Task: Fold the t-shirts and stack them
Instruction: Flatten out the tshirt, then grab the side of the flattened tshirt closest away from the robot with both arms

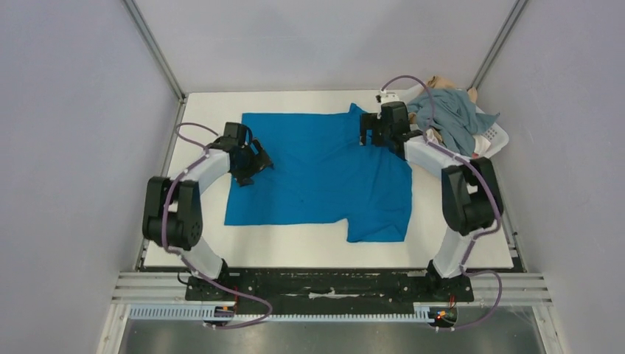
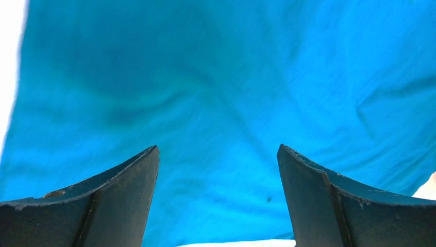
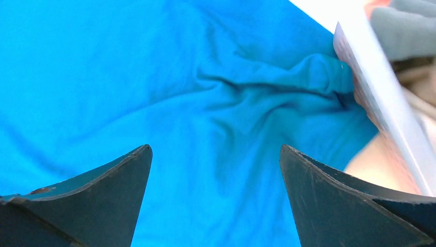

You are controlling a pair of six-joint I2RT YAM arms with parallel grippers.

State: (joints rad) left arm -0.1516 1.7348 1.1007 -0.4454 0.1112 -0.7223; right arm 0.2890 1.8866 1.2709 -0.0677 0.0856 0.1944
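A bright blue t-shirt (image 1: 317, 173) lies spread on the white table, wrinkled along its right side, with one sleeve sticking out at the near right. My left gripper (image 1: 258, 164) is open over the shirt's left edge; the left wrist view shows blue cloth (image 2: 216, 103) between its spread fingers. My right gripper (image 1: 366, 136) is open over the shirt's far right corner; the right wrist view shows bunched blue cloth (image 3: 267, 87) beside the basket wall. A dusty grey-blue shirt (image 1: 449, 114) and a peach-pink one (image 1: 442, 81) hang in the basket.
A white slotted basket (image 1: 495, 139) stands at the table's far right corner; its wall (image 3: 380, 98) lies close to my right fingers. Grey walls enclose the table (image 1: 295, 247). The arm bases sit on a black rail at the near edge.
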